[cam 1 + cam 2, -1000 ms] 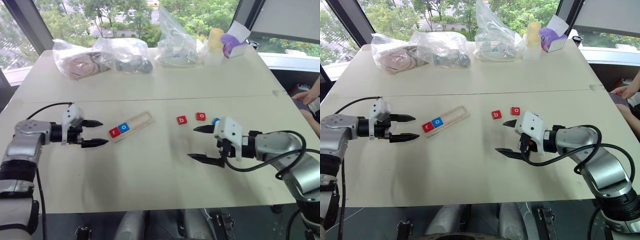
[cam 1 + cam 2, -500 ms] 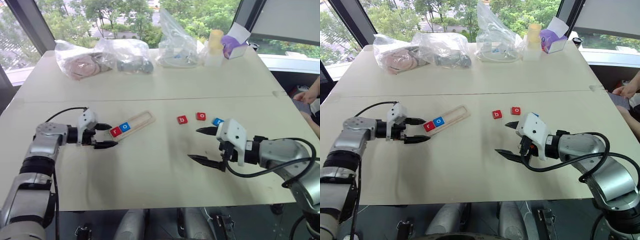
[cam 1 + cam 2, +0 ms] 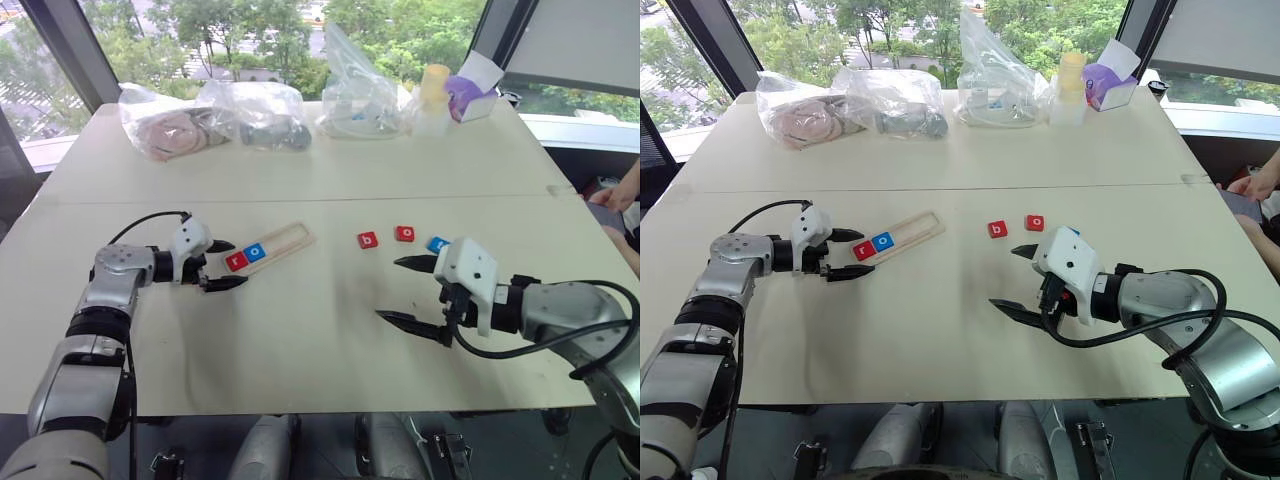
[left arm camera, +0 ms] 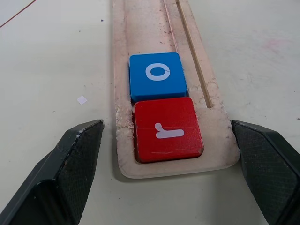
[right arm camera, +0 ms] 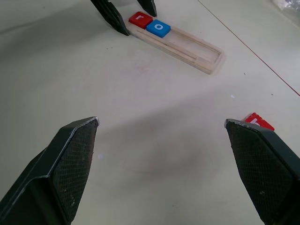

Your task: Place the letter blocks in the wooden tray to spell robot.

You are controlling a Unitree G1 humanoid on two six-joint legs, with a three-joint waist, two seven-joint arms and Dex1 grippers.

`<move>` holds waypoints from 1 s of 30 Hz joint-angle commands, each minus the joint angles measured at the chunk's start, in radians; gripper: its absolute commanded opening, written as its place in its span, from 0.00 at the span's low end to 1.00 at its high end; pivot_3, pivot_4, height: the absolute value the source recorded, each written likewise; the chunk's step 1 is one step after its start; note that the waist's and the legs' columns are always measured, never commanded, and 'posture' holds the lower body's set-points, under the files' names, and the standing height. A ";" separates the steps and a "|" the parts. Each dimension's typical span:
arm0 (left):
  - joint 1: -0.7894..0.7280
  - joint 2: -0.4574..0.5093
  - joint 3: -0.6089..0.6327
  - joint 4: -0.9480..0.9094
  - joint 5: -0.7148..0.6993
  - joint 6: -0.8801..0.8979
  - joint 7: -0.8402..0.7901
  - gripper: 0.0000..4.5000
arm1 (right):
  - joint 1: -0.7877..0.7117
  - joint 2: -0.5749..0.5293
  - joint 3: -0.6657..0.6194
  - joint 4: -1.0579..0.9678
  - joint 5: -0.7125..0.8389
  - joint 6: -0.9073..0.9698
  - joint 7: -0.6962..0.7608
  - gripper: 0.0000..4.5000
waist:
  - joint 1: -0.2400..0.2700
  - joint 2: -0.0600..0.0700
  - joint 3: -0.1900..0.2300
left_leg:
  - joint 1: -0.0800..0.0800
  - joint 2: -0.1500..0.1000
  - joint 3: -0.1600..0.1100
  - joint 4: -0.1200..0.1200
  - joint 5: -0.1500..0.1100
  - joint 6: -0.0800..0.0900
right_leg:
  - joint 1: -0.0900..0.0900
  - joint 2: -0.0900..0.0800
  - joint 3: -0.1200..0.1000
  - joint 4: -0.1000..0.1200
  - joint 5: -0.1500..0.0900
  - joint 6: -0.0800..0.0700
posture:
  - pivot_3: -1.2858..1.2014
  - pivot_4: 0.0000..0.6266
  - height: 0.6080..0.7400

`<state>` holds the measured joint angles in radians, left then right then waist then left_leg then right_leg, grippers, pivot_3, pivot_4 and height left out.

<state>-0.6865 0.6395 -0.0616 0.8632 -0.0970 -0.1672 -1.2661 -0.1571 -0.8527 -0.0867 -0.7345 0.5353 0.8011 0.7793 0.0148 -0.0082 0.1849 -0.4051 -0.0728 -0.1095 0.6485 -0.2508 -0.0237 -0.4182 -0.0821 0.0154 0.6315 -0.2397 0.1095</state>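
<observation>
The wooden tray [image 3: 291, 238] lies slanted left of the table's middle. A red "r" block [image 4: 167, 131] fills its near end, with a blue "o" block [image 4: 157, 75] right behind it. My left gripper [image 3: 238, 265] is open, one finger on each side of the tray's "r" end, holding nothing. To the right of the tray, a red "b" block [image 3: 368, 240], a red "o" block [image 3: 404, 233] and a blue block [image 3: 436, 243] lie in a row; my right hand partly hides the blue one. My right gripper [image 3: 389, 289] hangs open and empty in front of that row.
Plastic bags [image 3: 165, 120] [image 3: 360, 95], a yellow cup [image 3: 432, 85] and a purple box [image 3: 470, 88] line the table's far side. A person's hand [image 3: 612, 192] shows at the right edge. A seam [image 3: 420, 197] crosses the tabletop behind the blocks.
My left gripper has moved right and down, from just left of the tray to straddling its "r" end. The right gripper has stayed put. The blocks have not moved.
</observation>
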 commanded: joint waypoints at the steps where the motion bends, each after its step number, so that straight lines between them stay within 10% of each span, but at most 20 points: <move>1: 0.018 -0.016 -0.045 0.021 0.064 -0.003 0.034 1.00 | -0.005 -0.020 -0.029 -0.033 0.014 -0.004 -0.004 0.99 | 0.000 0.001 -0.001 | 0.001 0.000 0.000 0.000 0.000 0.000 | 0.001 0.000 0.000 0.000 0.000 0.000 | 0.52 0.24 1.00; 6: 0.040 -0.024 -0.054 -0.004 0.070 0.014 0.024 1.00 | -0.017 -0.026 -0.019 -0.022 0.013 -0.009 -0.003 0.99 | 0.000 0.002 -0.001 | 0.007 0.000 0.000 0.000 0.000 0.000 | 0.008 0.000 0.000 -0.001 0.000 0.000 | 0.52 0.24 1.00; 10: 0.052 -0.034 -0.060 -0.016 0.081 0.012 0.030 0.69 | -0.028 -0.030 -0.011 -0.010 0.011 -0.014 0.002 1.00 | 0.000 0.003 -0.002 | 0.012 0.000 0.000 -0.001 -0.001 0.001 | 0.013 -0.001 0.000 -0.002 -0.001 0.000 | 0.52 0.24 1.00; 30: 0.160 -0.156 -0.199 -0.486 0.019 0.158 -0.137 0.69 | -0.055 -0.039 0.004 0.009 -0.009 -0.019 0.002 1.00 | 0.000 0.006 -0.005 | 0.010 -0.003 0.000 -0.002 -0.003 0.004 | 0.012 -0.005 0.000 -0.004 -0.002 0.003 | 0.52 0.24 1.00</move>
<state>-0.5453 0.4931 -0.2110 0.4134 -0.0739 -0.0372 -1.3662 -0.2010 -0.8810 -0.0811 -0.7115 0.5259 0.7951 0.7819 0.0143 -0.0022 0.1800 -0.3949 -0.0754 -0.1096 0.6465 -0.2535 -0.0198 -0.4060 -0.0875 0.0152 0.6273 -0.2418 0.1121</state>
